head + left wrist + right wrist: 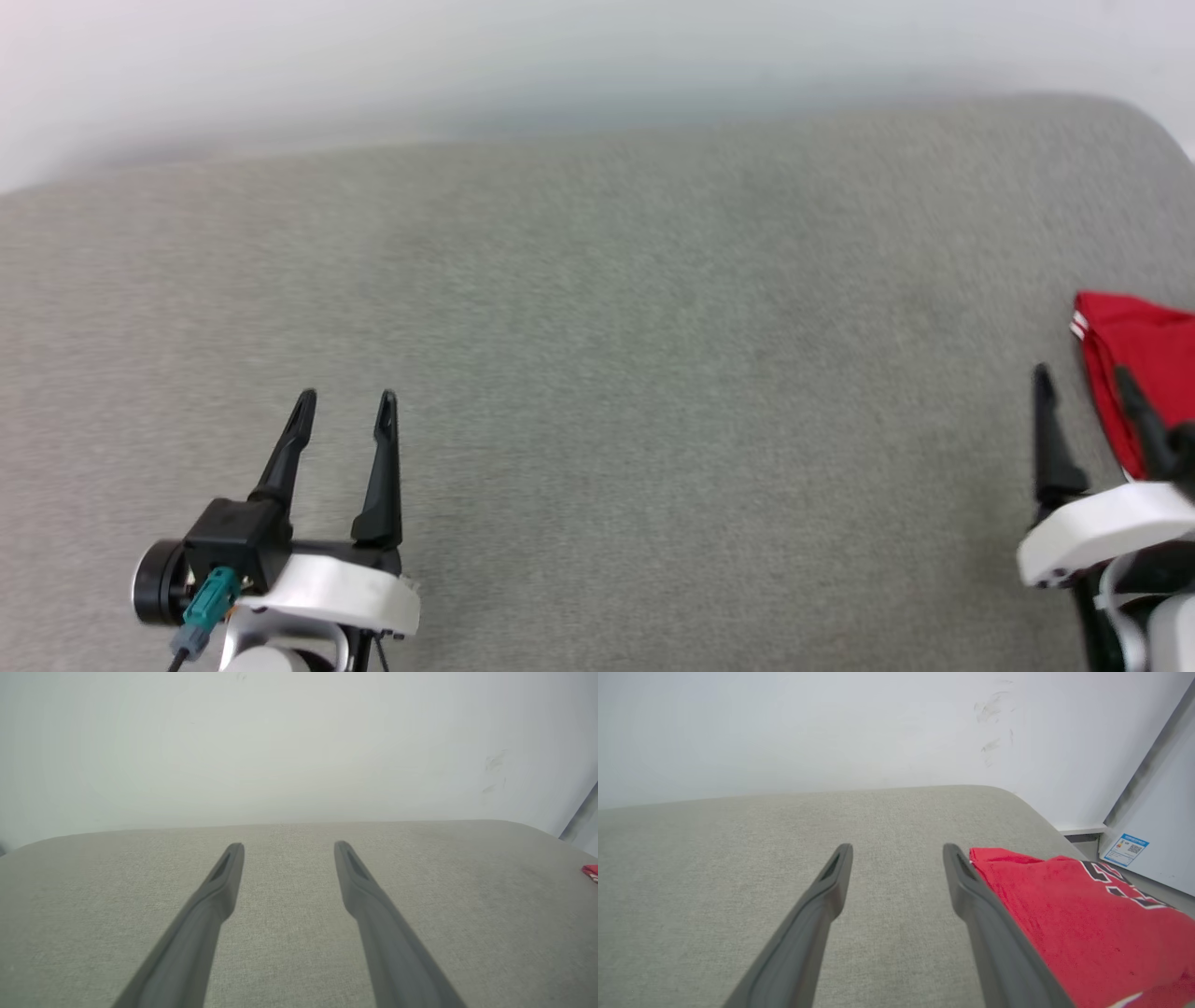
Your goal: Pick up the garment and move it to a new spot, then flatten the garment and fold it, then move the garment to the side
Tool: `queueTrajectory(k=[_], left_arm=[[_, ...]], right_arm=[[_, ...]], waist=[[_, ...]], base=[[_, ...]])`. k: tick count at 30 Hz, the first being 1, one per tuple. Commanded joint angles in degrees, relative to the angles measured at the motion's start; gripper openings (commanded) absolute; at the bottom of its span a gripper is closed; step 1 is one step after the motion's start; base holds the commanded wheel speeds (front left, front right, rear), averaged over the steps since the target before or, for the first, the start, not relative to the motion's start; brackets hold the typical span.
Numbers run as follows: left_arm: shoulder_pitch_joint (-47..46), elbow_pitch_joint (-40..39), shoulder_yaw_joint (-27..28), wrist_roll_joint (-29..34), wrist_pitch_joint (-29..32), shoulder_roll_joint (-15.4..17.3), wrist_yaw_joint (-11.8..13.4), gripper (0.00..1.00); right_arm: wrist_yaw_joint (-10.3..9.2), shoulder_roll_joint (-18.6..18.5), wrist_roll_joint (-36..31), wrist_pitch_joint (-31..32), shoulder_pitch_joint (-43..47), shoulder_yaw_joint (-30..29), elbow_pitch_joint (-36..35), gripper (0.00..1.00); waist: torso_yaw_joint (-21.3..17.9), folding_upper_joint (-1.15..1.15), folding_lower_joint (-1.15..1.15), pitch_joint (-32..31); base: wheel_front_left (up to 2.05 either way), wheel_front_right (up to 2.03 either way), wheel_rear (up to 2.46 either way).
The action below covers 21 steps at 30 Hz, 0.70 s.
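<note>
- Grey woven cloth covers the wide surface point(597, 373), which is bare across the middle and the left.
- Behind it stands a pale wall point(299, 742) with a few faint scuffs.
- At the surface's right edge lies the garment point(1064, 914), red, fairly flat and compact, partly cut off by the frame.
- Low on the left, the left gripper point(346, 399) hovers over bare cloth, well apart from the garment. Its fingers are spread and hold nothing.
- The right gripper point(1083, 373) also has its fingers apart and empty. The right finger is just beside the garment's near-left edge, or over it; I cannot tell whether it touches.
- I judge that the garment is already folded and set aside, and the step is a retreat with both arms. Draw them back, away from the garment, with the fingers empty.
- The long axis seems to run from far to near along the right edge, slightly tilted, though this is only a guess.
- The striped trim point(1079, 327) is at the far-left corner, and the numerals point(1120, 882) face up, toward the right.
</note>
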Motion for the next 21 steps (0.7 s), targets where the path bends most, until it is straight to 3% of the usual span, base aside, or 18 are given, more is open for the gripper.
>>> queueTrajectory(k=[1, 7, 15, 21], left_arm=[[0.9, 0.3, 0.2, -0.1, -0.3, 0.0, 0.3, 1.00], [3.3, 1.5, 1.9, 0.3, -0.4, 0.6, 0.3, 1.00], [6.6, 2.4, 3.1, 1.0, -0.4, -0.3, -1.5, 1.00], [7.7, 2.9, 4.4, 1.9, -0.4, -1.3, -2.9, 1.00]], right_arm=[[-0.02, 0.5, 0.7, -0.2, 1.1, 1.0, -1.4, 1.00], [-0.02, 2.0, 2.3, 1.1, 6.9, 6.0, -10.5, 1.00], [-0.02, 2.7, 2.4, 3.1, 15.2, 5.4, -17.9, 1.00], [-0.02, 2.8, 2.5, 4.0, 16.8, 5.8, -19.7, 1.00]], waist=[[2.6, 0.00, 0.01, -2.8], [4.9, 0.00, 0.01, -6.1], [5.5, 0.00, 0.01, -10.3], [5.1, 0.00, 0.01, -10.6]], base=[[0.00, 0.00, 0.00], [0.00, 0.00, 0.00], [0.00, 0.00, 0.00], [0.00, 0.00, 0.00]])
